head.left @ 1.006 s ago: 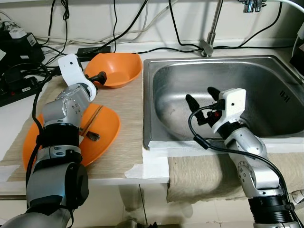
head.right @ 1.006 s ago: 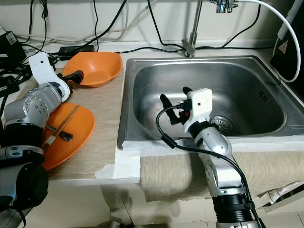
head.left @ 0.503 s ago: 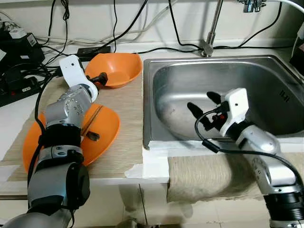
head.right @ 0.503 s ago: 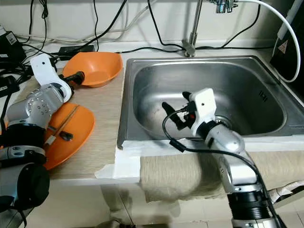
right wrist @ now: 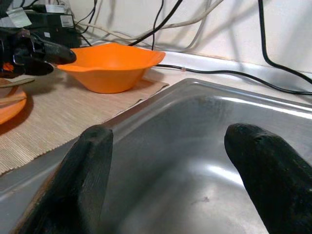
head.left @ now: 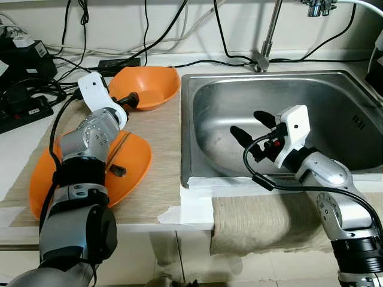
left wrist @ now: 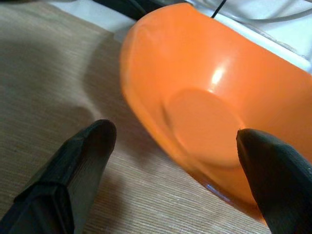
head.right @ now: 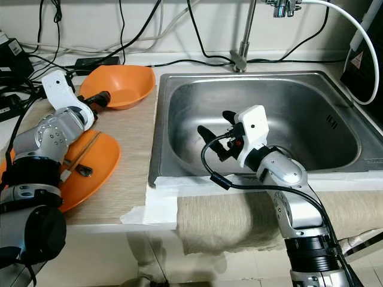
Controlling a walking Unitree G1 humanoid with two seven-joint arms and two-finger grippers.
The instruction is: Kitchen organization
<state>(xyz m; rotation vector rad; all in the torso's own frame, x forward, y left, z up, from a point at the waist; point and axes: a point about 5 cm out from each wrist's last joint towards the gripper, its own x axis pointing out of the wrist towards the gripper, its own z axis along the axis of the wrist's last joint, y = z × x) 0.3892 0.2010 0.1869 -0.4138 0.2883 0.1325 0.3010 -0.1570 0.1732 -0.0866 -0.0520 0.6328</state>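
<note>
An orange bowl [head.left: 151, 84] stands on the woven mat at the back, left of the sink [head.left: 335, 95]. My left gripper [head.left: 129, 98] is at the bowl's left rim and stands open. In the left wrist view the bowl [left wrist: 214, 97] fills the gap between the two fingers [left wrist: 73, 165]; whether they touch it I cannot tell. An orange plate [head.left: 128, 170] lies nearer on the mat, with wooden chopsticks [head.left: 116, 149] and a dark-tipped utensil [head.left: 118, 172] on it. My right gripper [head.left: 246, 123] hovers open and empty above the sink, pointing left.
A tap [head.left: 263, 54] rises behind the sink. Black cables and a power strip [head.left: 21, 110] crowd the back left counter. A beige cloth [head.left: 263, 221] hangs over the counter's front edge below the sink. White tape [head.left: 194, 206] marks the edge.
My left gripper has edged slightly closer to the bowl. My right gripper has shifted slightly above the sink, and its forearm has swung to the right.
</note>
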